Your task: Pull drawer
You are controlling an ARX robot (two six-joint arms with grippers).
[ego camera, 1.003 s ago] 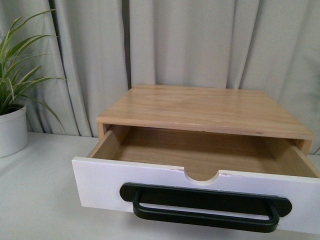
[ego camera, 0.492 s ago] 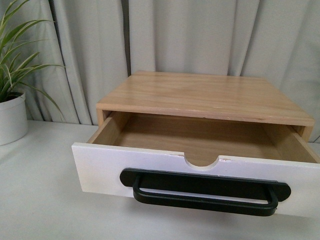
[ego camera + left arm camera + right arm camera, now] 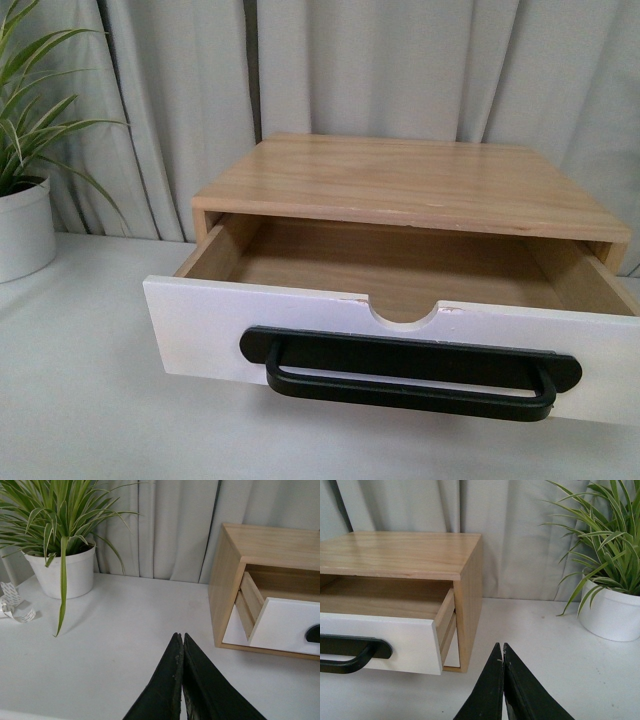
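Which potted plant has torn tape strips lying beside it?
The spider plant in the white pot in the left wrist view: curled white tape strips lie beside it. The right wrist view's potted plant shows none.

A plain white desk (image 3: 90, 400) carries a light wood cabinet (image 3: 410, 185) set near the grey curtain, a white potted plant (image 3: 22, 225) on each side of it, and curled strips of white tape (image 3: 12, 605) beside the left pot.
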